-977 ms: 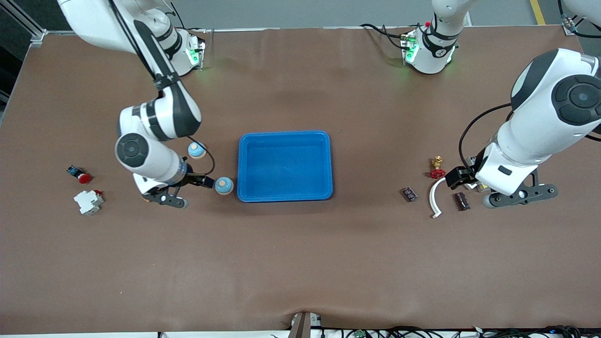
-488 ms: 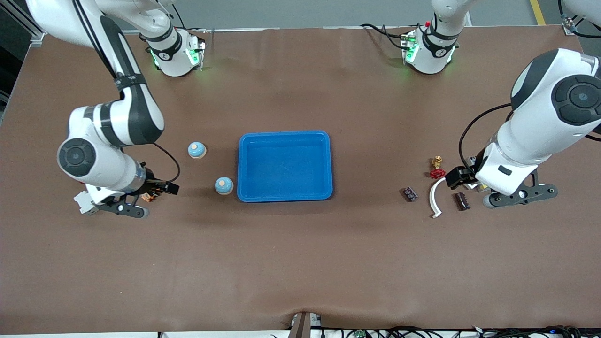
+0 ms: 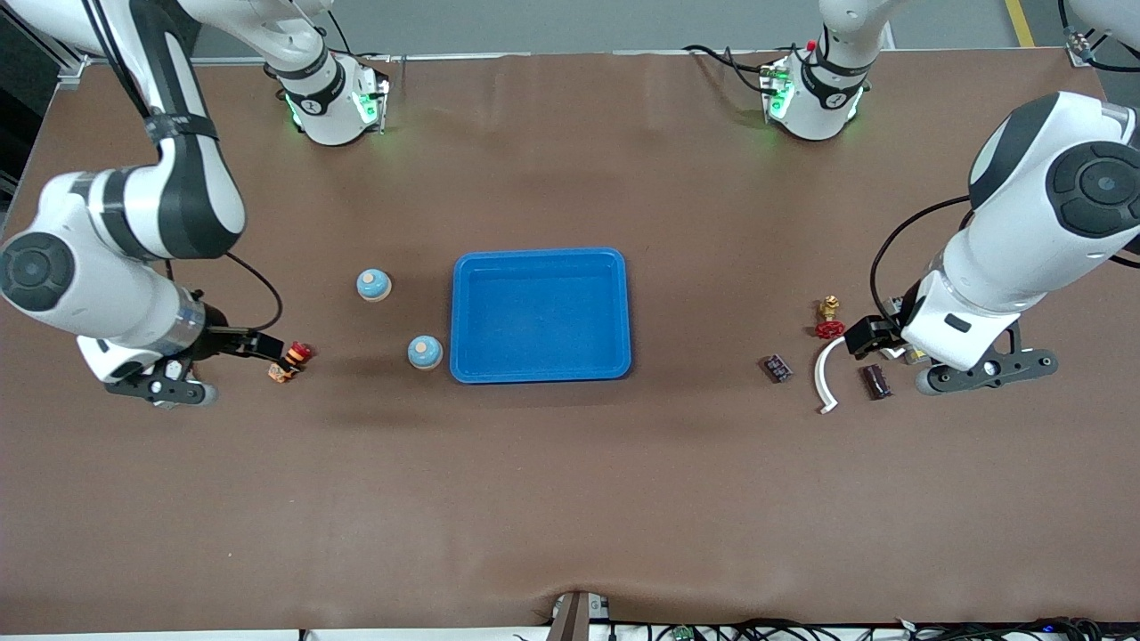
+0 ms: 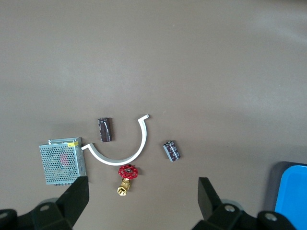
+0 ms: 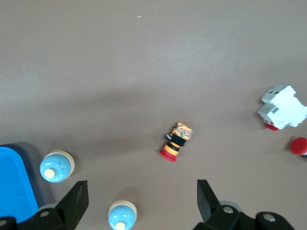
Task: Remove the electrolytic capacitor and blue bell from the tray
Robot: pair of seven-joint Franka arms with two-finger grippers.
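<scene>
Front view: blue tray (image 3: 541, 258) mid-table; left end effector (image 4: 144, 201) and right end effector (image 5: 142, 203) both spread apart.

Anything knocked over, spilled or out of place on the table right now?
Nothing stands out. The blue tray is empty, both bells stand upright beside it, and both capacitors lie flat near the white curved piece. Both grippers are open, holding nothing.
</scene>
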